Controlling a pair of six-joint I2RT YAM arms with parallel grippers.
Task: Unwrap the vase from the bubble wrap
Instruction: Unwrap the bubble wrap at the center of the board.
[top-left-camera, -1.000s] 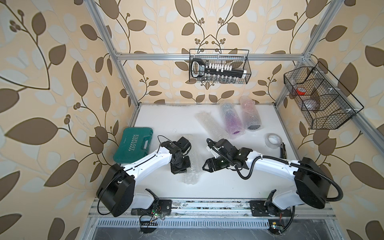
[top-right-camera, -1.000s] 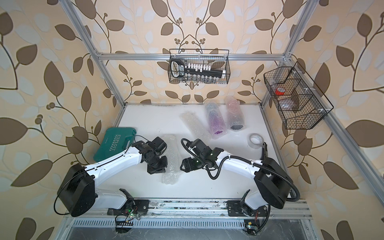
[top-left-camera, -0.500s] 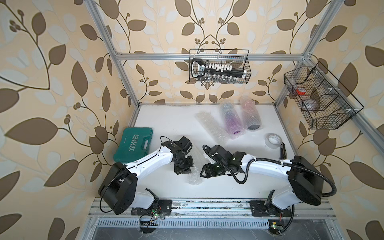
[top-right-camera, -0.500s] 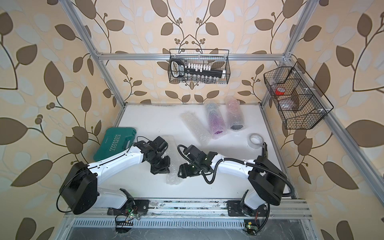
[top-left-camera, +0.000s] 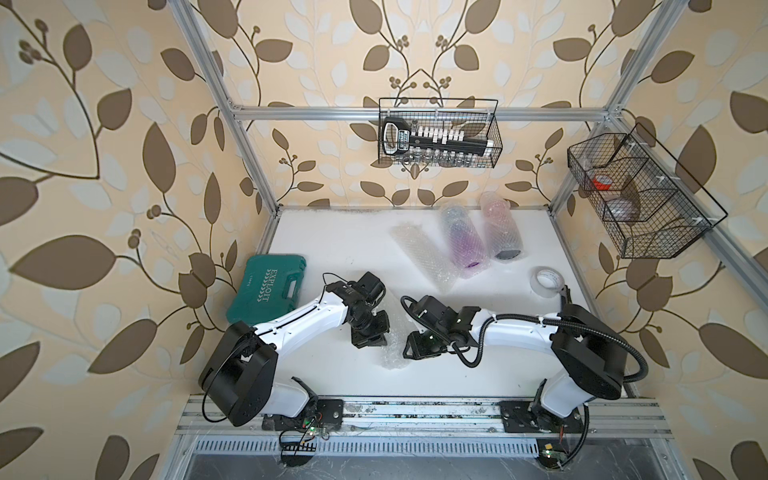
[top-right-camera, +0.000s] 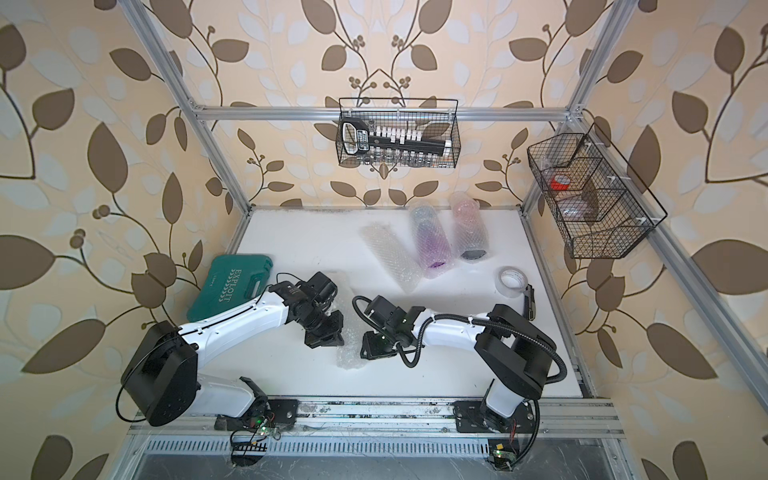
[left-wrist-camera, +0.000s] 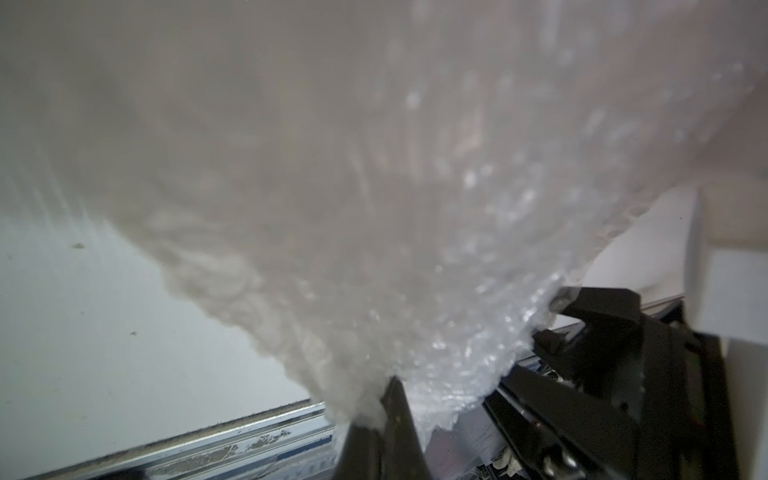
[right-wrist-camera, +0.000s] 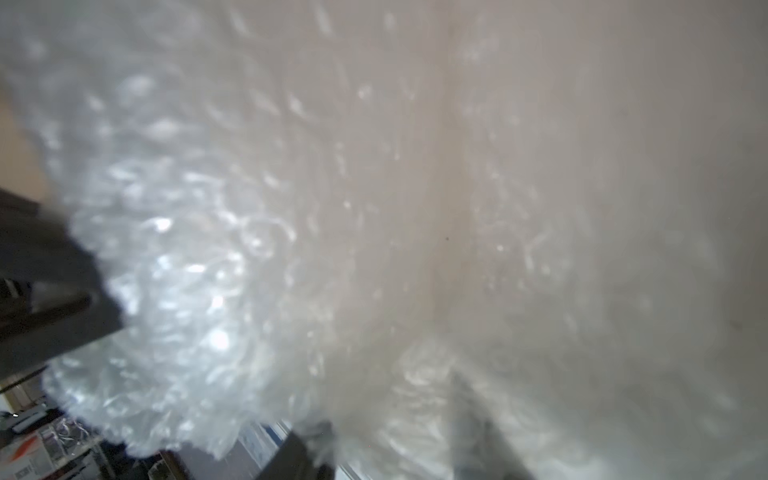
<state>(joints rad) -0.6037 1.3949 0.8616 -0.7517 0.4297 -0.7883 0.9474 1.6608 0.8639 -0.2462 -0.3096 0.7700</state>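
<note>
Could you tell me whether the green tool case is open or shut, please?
Shut. The green tool case lies flat with its lettered lid closed over the base in both top views; no contents show.

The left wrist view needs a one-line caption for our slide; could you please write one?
Bubble wrap pinched in the left hand above the table, right hand at its edge.

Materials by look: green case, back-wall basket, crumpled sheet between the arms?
Green case: likely moulded plastic, matte; embossed lettering, rounded corners.
Basket: black wire, probably coated metal; thin open grid.
Bubble wrap sheet: clear glossy plastic film; air pockets glinting.
</note>
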